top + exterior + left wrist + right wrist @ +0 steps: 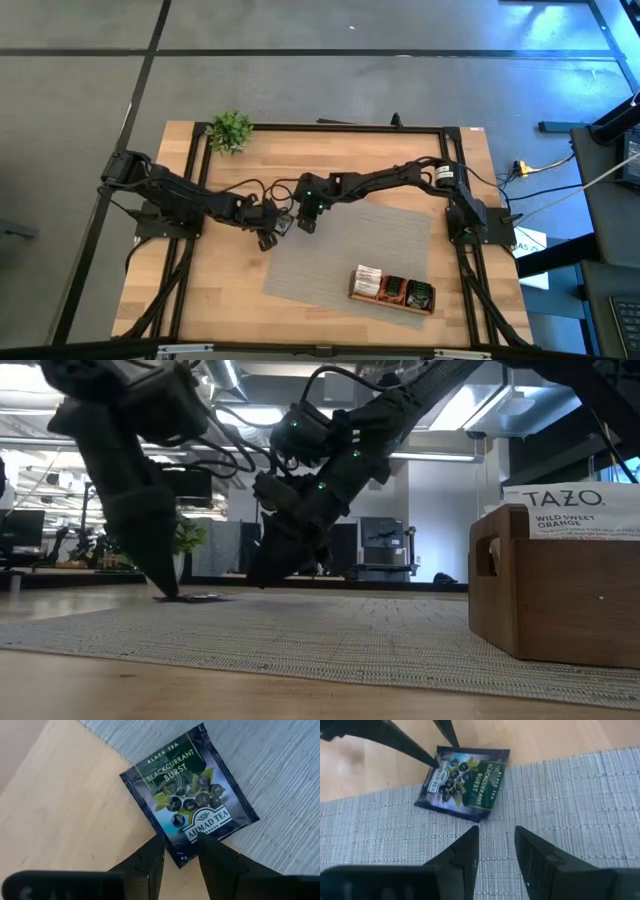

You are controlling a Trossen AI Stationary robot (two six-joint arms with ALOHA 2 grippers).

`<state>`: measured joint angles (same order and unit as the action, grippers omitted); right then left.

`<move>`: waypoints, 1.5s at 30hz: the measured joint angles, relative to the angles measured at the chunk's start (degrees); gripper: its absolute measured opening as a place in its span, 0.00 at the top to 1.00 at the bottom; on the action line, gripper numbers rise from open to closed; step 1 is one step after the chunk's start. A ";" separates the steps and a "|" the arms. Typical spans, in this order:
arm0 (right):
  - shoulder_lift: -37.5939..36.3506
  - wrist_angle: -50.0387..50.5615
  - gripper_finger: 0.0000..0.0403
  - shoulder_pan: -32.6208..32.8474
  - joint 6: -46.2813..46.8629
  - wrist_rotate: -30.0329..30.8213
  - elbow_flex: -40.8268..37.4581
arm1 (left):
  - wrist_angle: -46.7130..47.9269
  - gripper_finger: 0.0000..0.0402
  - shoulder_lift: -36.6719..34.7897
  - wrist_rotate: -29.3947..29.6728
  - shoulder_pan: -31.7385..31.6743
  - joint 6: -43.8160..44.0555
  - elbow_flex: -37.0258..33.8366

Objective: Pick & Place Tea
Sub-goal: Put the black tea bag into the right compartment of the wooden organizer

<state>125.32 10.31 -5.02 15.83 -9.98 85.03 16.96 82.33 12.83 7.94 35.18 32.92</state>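
One dark tea sachet [187,800], printed "Blackcurrant Burst", lies flat, half on the grey mat [350,250] and half on the bare wood. It also shows in the right wrist view as the sachet [465,782]. My left gripper [180,842] stands over the sachet's near corner, open by a narrow gap and pointing down. My right gripper [495,835] is open a little way off, low over the mat and facing the sachet. More sachets [392,287] stand in the wooden tray [372,297]. My left gripper comes at the sachet from above, pointing steeply down. One fingertip [206,842] is on the printed face beside the corner [178,861], the other [156,845] at the sachet's edge, with the corner between them. The sachet stays flat on mat and wood.
The tray [555,595] sits at the mat's near right corner, a white Tazo sachet [585,510] sticking up from it. A small green plant [230,130] stands at the table's far left. Bare wood [200,290] lies to the mat's left.
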 joint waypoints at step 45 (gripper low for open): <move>3.15 -6.17 0.88 -0.39 26.56 -4.68 0.11 | -6.92 0.72 0.27 0.58 -0.13 0.46 -2.77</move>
<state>128.46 4.14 -5.41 42.38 -14.66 85.14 10.04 82.61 13.41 7.81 35.64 30.15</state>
